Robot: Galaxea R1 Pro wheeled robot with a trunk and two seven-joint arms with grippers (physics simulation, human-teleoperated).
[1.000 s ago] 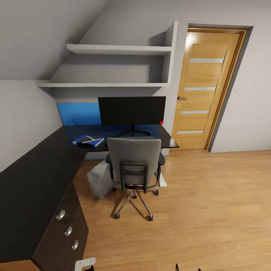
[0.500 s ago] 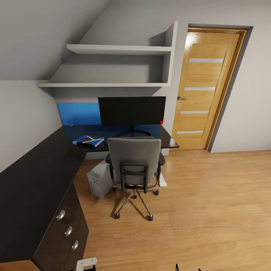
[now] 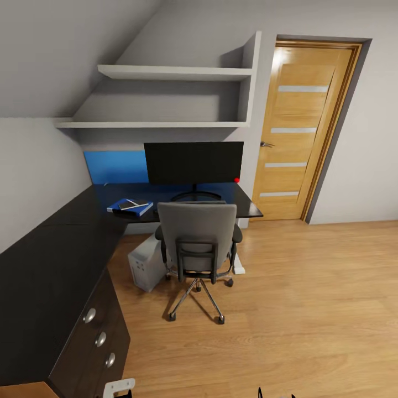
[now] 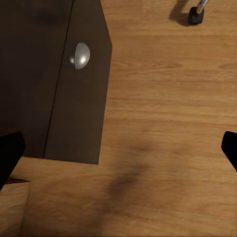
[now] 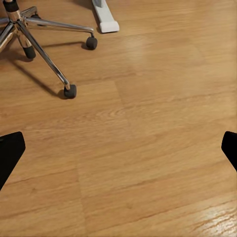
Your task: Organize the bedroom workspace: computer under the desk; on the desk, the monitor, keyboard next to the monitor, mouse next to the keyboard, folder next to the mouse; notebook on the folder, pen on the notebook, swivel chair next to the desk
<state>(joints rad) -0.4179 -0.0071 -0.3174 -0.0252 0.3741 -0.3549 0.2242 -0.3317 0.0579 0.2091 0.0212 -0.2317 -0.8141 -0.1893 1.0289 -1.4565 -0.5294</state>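
almost nothing has moved since a second ago: your left gripper (image 3: 120,387) at the bottom edge of the head view has slipped a touch lower and leftward, and the room sits exactly as it did. its jaws stand wide apart over bare wooden floor (image 4: 163,123) beside the drawer front, and your right gripper's (image 5: 118,148) jaws are equally apart and holding nothing.

that stillness suggests you're checking a finished layout. the very wide black flat monitor (image 3: 193,162) stands on the long black l-shaped desk (image 3: 50,260). the flat bright blue folder (image 3: 130,207) lies on the desk left of the monitor, with the thin grey notebook (image 3: 132,204) on top of it; whether a pen lies on that, you can't tell. the grey padded swivel chair (image 3: 197,240) is pulled up to the desk, hiding any keyboard or mouse. the small white-grey computer tower (image 3: 145,264) sits on the floor under the desk edge. the three silver-knobbed drawers (image 3: 100,339) are closed, contents unseen.
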